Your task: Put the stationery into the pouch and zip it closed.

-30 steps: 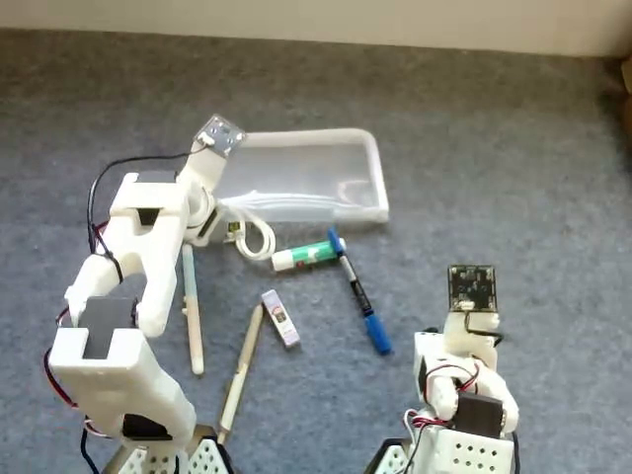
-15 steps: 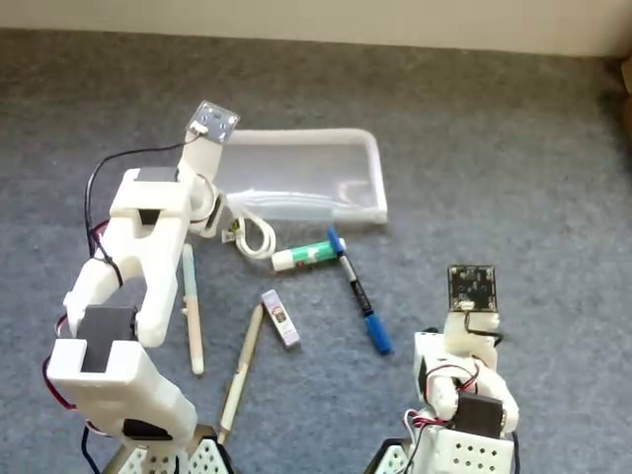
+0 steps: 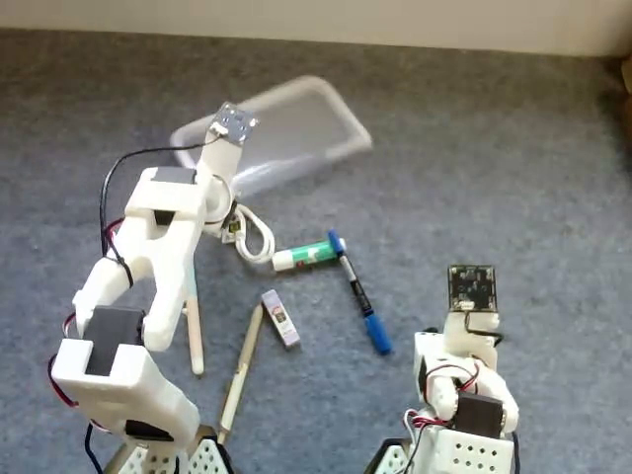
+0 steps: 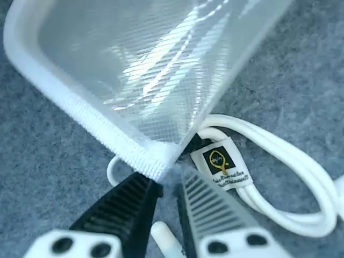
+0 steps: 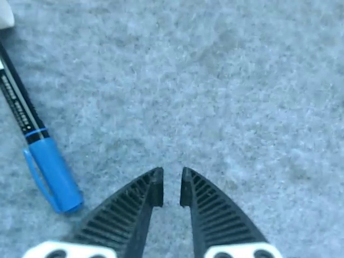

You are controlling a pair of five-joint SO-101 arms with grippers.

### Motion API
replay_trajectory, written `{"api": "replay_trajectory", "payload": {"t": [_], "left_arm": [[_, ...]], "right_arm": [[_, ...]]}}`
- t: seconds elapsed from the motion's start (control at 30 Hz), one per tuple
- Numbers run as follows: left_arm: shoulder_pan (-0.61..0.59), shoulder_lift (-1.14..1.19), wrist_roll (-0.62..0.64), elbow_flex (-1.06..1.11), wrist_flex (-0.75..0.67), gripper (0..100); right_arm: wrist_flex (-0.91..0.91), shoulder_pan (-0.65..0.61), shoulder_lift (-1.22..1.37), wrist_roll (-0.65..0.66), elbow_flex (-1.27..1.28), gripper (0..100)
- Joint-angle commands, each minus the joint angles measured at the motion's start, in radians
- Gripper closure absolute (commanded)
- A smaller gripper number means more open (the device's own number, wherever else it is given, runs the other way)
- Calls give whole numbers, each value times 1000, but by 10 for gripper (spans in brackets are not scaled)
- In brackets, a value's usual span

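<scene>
The translucent pouch [image 3: 281, 128] lies tilted across the carpet at the back, its white edge binding [image 4: 80, 107] running down to a corner. My left gripper [image 4: 169, 183] is shut on that corner, beside the pouch's white cord loop [image 3: 255, 237] and tag [image 4: 221, 164]. Loose stationery lies in front: a green-and-white glue stick [image 3: 308, 255], a black pen with a blue cap [image 3: 361, 296], a small eraser stick [image 3: 280, 318] and two pale pens [image 3: 193, 321] [image 3: 240, 373]. My right gripper [image 5: 169, 188] hangs partly open over bare carpet, next to the blue cap [image 5: 54, 174].
Grey carpet [image 3: 494, 148] covers the whole work area, with open room to the right and at the back. A pale wall edge [image 3: 395, 25] runs along the far side. The right arm's base [image 3: 459, 405] sits at the front right.
The pouch has swung round from lying square to lying slanted, its right end now farther back and left. The left arm turned with it, its gripper now closed on the corner. The right arm stayed still.
</scene>
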Motion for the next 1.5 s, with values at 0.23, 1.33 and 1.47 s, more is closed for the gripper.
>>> {"api": "replay_trajectory", "payload": {"t": [0.23,1.33,1.47], "left_arm": [[21,-355,-26,-33,23,995],[642,-894,-1112,-41,776,996],[754,-898,-1048,-48,775,996]], "right_arm": [[-4,-7,-19,8,45,926],[-143,153,-19,-14,82,926],[-234,153,-19,-100,81,926]]}}
